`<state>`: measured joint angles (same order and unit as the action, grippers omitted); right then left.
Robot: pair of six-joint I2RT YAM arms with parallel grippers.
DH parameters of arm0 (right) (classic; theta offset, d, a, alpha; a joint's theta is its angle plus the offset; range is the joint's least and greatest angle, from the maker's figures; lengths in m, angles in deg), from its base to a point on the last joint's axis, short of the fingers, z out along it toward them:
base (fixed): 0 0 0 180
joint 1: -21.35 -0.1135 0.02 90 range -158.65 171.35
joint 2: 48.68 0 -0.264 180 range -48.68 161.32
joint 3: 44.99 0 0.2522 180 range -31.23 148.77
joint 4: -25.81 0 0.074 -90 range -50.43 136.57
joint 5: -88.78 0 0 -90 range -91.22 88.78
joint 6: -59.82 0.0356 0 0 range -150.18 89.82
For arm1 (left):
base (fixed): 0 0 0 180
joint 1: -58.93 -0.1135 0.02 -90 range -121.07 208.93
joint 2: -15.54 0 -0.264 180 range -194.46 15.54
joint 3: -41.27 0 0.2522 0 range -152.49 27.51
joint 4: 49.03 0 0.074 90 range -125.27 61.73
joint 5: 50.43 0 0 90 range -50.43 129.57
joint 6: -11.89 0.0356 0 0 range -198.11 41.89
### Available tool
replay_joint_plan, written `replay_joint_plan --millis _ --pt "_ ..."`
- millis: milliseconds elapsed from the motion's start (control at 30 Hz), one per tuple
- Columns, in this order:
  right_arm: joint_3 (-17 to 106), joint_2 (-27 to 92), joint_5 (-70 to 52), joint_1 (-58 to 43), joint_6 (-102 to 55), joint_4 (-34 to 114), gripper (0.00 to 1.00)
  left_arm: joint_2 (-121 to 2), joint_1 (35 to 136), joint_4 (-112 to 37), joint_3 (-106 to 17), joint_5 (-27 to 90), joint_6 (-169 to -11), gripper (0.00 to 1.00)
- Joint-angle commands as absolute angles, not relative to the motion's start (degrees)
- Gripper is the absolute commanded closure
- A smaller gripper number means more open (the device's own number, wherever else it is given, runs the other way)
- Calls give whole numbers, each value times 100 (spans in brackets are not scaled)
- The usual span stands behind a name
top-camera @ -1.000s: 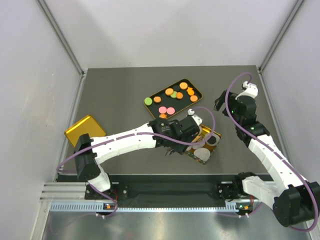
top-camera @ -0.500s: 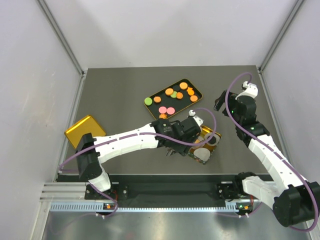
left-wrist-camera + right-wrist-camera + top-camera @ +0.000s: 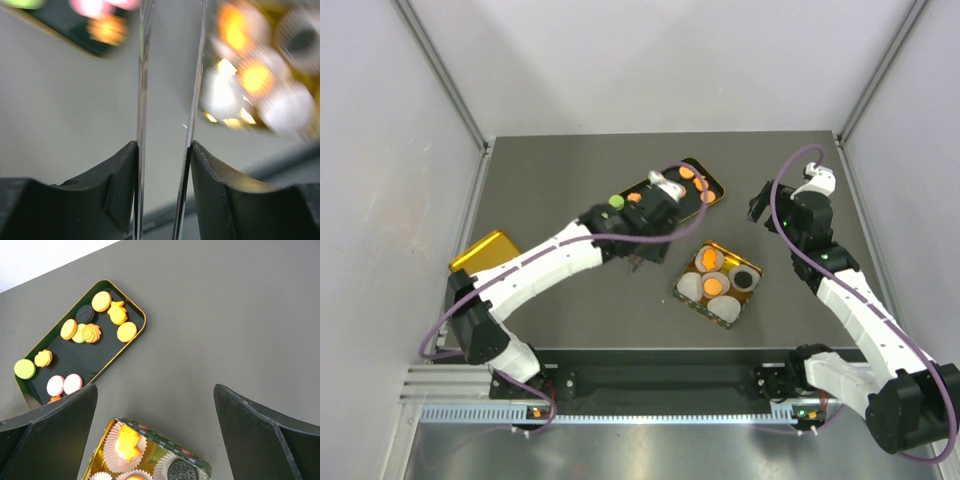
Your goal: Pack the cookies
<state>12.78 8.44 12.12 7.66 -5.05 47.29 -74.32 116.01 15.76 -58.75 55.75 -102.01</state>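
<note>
My left gripper [image 3: 172, 30] hangs over bare table [image 3: 560, 170] with its thin clear blades a narrow gap apart and nothing between them. The cookies [image 3: 126, 332] lie in the black tray [image 3: 100, 357] just beyond it, toward the far side. From above, my left wrist covers the middle of that tray. The gold tin [image 3: 754, 268] sits on the other side of the gripper, nearer the arm bases and to the right, close to the tray but not touching it.

My right gripper [image 3: 155, 390] is spread wide and empty, held above the table to the right of the tray and beyond the tin.

In the tray I count twelve pieces: seven orange, two green, two pink and one dark. One orange piece at the near end is half hidden behind my right finger. One green disc sits partly under an orange swirl.

The tin holds five paper cups [image 3: 725, 308] that I can make out. Two carry an orange cookie, one a dark one, and two look white inside. A gold lid [image 3: 485, 255] lies alone at the table's left edge, beside my left arm.
</note>
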Motion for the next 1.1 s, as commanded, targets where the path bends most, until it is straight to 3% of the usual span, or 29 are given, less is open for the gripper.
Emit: replay_joint_plan --millis 0,333,1067 --pt "1482 827 1135 843 -513 4484 0 -7225 10564 1185 -6012 5969 -9983 49" --pt "1482 819 1082 843 -522 4484 0 -8367 9436 684 -6460 5759 -9842 44" --pt "1526 775 1047 843 -530 4502 0 -9256 9189 657 -6865 5635 -9701 45"
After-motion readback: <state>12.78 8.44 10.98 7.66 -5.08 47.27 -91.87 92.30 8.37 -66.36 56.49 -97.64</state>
